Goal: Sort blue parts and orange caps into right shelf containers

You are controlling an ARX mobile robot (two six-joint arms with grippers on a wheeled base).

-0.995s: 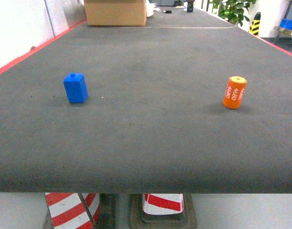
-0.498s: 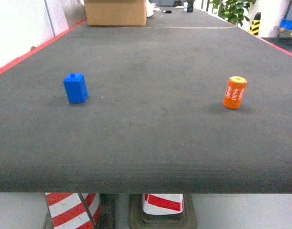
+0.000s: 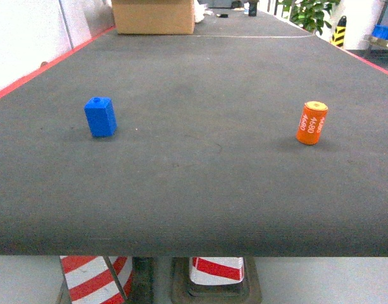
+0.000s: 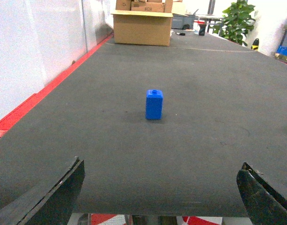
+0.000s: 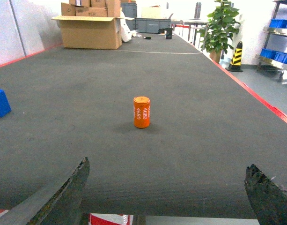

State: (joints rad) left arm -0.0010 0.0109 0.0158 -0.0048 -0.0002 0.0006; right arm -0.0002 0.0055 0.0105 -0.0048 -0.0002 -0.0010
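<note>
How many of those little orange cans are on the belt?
1. The orange cap stands upright on the right side of the dark belt, far from the blue part on the left.

Bright, even indoor light, diffuse from overhead. Dark belt surface (image 3: 200, 158) matte, no glare. Blue block (image 3: 100, 116) and orange cap (image 3: 312, 123) sharp, each with a faint soft shadow spreading toward 9 o'clock. White wall at 10 o'clock washed out. Far background at 12 o'clock slightly soft. Wrist views show mild grain; near dark fingertips (image 4: 54, 197) blurred.
</note>
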